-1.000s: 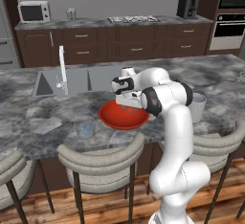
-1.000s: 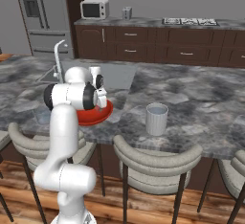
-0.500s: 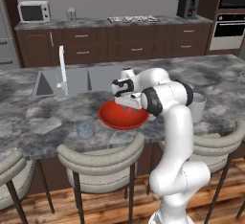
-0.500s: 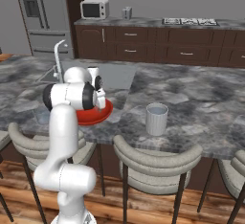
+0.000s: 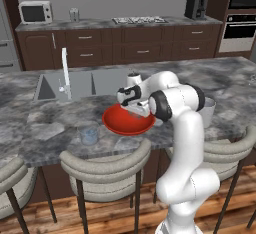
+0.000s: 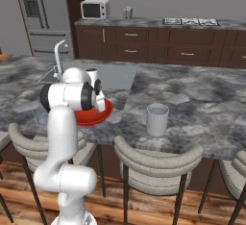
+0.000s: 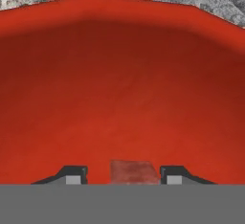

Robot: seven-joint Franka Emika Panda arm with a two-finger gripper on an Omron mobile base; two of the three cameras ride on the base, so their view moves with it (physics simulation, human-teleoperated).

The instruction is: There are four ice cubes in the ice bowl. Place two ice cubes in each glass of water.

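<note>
The red ice bowl (image 5: 118,123) (image 6: 105,113) (image 7: 119,74) sits on the island counter's front part. My gripper (image 5: 134,111) (image 6: 100,106) (image 7: 123,175) reaches down inside it. One pale ice cube (image 7: 134,172) lies on the bowl's floor between the two fingertips (image 7: 74,176). The right tip is almost against it, and a small gap shows on the left. One glass of water (image 5: 89,134) stands left of the bowl. The other glass (image 5: 207,112) (image 6: 157,119) stands to the right, partly behind my arm in the left base view.
A sink with a tall faucet (image 5: 65,73) (image 6: 58,56) lies behind the bowl. Padded bar stools (image 5: 102,165) (image 6: 156,156) line the counter's near edge. Back cabinets carry a microwave (image 5: 35,12) and a cooktop (image 5: 139,20).
The fingers have drawn closer together around the ice cube. The arm has shifted and the gripper has tilted, while the bowl stays where it was.
</note>
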